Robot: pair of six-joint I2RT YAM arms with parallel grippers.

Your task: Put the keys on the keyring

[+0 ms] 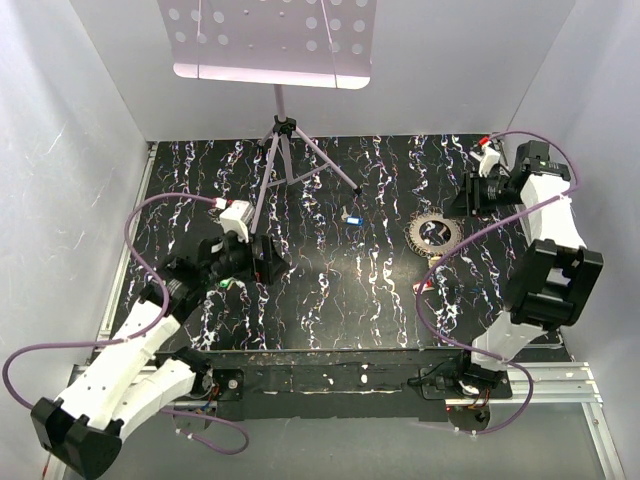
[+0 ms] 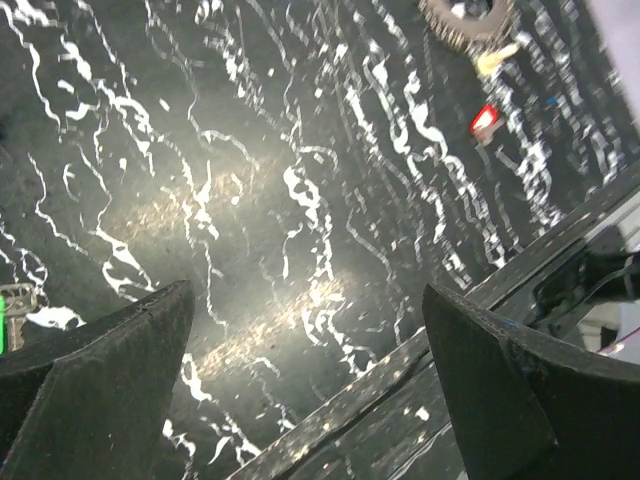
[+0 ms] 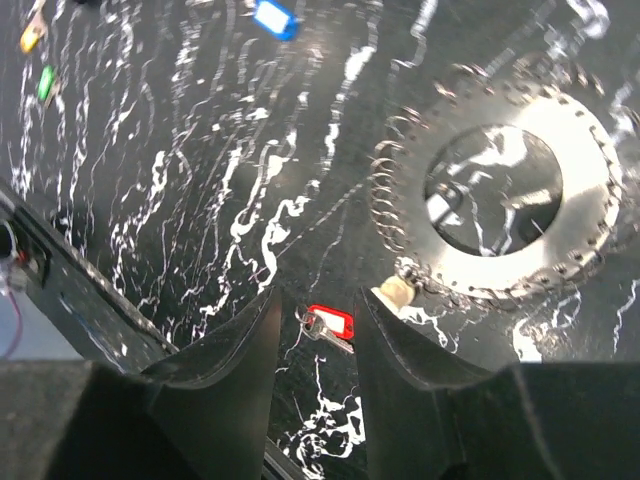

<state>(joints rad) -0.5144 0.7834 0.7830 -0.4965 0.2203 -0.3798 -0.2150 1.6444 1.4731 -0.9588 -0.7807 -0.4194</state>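
red key (image 3: 330, 323): near right on the table (image 1: 330, 300), lying loose with nothing touching it.
green key (image 1: 225, 283): near left, just beside the left arm's wrist. From the right wrist we see a yellow key (image 3: 30, 38) close by it.
left gripper (image 2: 307, 292): over bare table, left of middle. Its jaws are spread wide with nothing between them.
keyring (image 3: 520, 190): flat on the table, right of middle, beyond the red key.
cream key (image 3: 393, 293): touching the near rim of the keyring. We cannot tell whether it is threaded on.
blue key (image 1: 351, 219): mid-table, left of the keyring and apart from it.
right gripper (image 3: 316, 298): just right of and beyond the keyring. Its jaws are partly apart, leaving a narrow gap, and grip nothing.
stand (image 1: 285, 150): far, left of centre, its tripod on the table.
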